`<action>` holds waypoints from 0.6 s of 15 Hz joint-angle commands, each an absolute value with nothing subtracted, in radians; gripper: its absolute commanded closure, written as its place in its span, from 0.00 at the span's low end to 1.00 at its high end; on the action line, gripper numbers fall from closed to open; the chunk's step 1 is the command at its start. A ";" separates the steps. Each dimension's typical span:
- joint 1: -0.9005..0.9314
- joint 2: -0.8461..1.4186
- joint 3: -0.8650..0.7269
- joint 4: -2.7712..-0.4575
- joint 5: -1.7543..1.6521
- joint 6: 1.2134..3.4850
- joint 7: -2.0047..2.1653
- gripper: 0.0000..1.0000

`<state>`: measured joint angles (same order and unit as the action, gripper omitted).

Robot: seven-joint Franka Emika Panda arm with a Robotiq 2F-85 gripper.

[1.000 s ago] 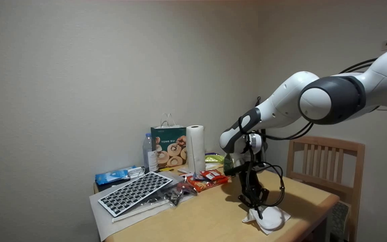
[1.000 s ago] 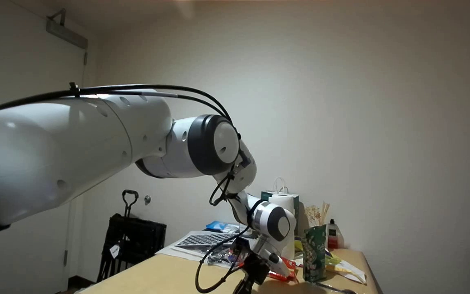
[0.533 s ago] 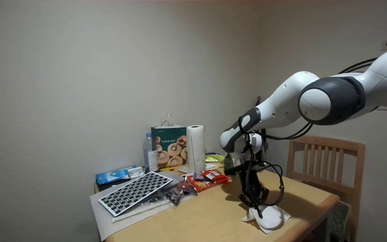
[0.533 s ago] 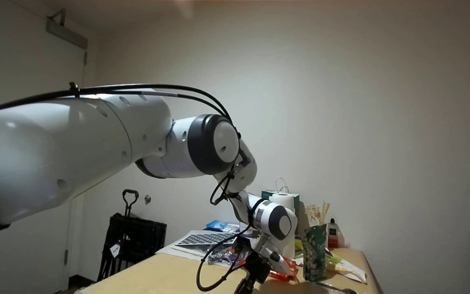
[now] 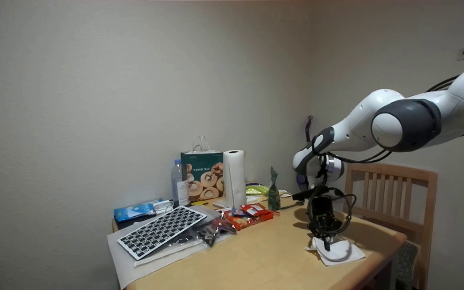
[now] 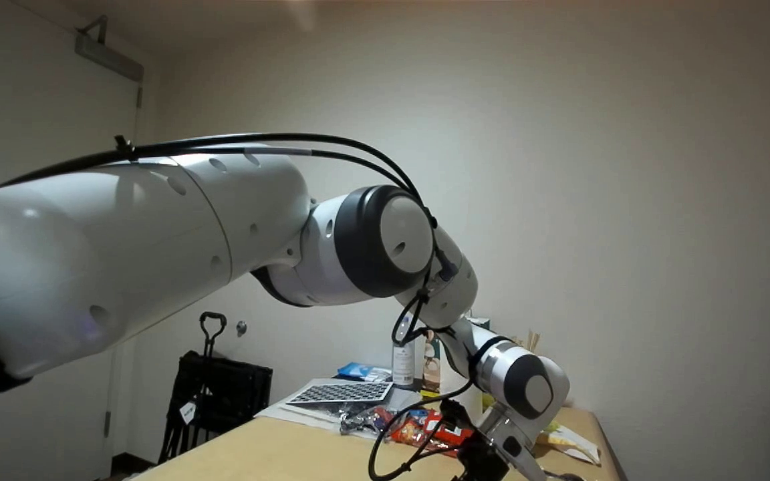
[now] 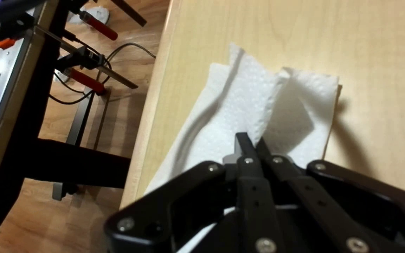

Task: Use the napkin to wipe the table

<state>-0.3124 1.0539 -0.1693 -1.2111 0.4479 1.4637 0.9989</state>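
While the napkin lies on the table, the gripper clamps a raised napkin fold. A chair stands beside the table.

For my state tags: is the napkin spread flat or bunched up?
Partly both: the wrist view shows the napkin spread on the table at its sides, with a raised fold pinched in the jaws.

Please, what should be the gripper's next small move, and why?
I would probably slide the gripper away from the edge of the table at left in the wrist view: it pinches a fold of the napkin, which lies on the table near that edge, with more surface to wipe at right.
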 commanded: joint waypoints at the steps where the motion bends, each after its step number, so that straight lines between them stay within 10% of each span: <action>1: -0.324 1.061 -0.168 -1.199 0.449 1.457 1.000 0.99; 9: -0.378 1.099 -0.186 -1.103 0.518 1.566 1.150 1.00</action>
<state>-0.3288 1.0637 -0.1799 -1.1707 0.4766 1.5110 1.0826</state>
